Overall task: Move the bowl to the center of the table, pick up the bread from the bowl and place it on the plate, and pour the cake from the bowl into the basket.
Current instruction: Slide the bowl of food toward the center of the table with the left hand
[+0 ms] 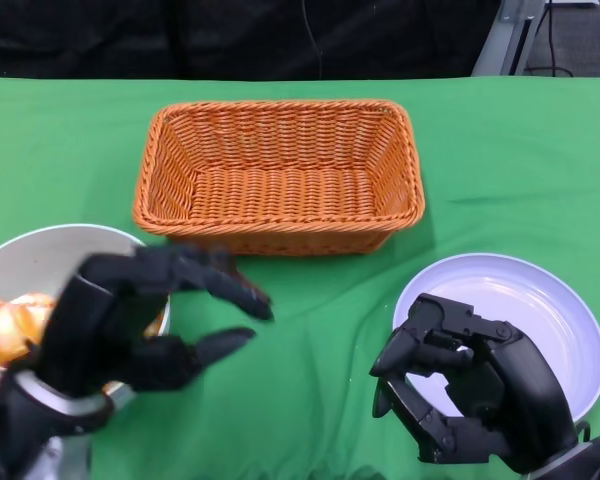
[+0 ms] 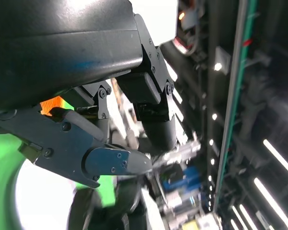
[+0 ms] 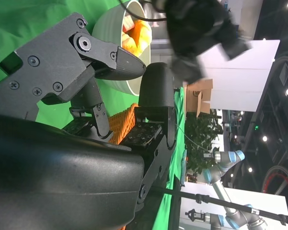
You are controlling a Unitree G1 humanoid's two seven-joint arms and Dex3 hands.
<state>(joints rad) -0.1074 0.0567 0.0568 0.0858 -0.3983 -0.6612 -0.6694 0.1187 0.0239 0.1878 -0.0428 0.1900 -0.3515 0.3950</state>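
The round pale grey-white bowl (image 1: pixel 50 250) sits at the green surface's (image 1: pixel 310 340) left edge, under the empty, spread left hand (image 1: pixel 130 330), the nearer one; the right hand (image 1: pixel 470 395) hangs curled, holding nothing.

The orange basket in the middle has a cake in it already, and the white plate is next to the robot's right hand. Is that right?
Not quite. The head view shows the orange basket with nothing in it, just its woven bottom. The rest is right: it sits in the middle, and the white plate is next to the right hand.
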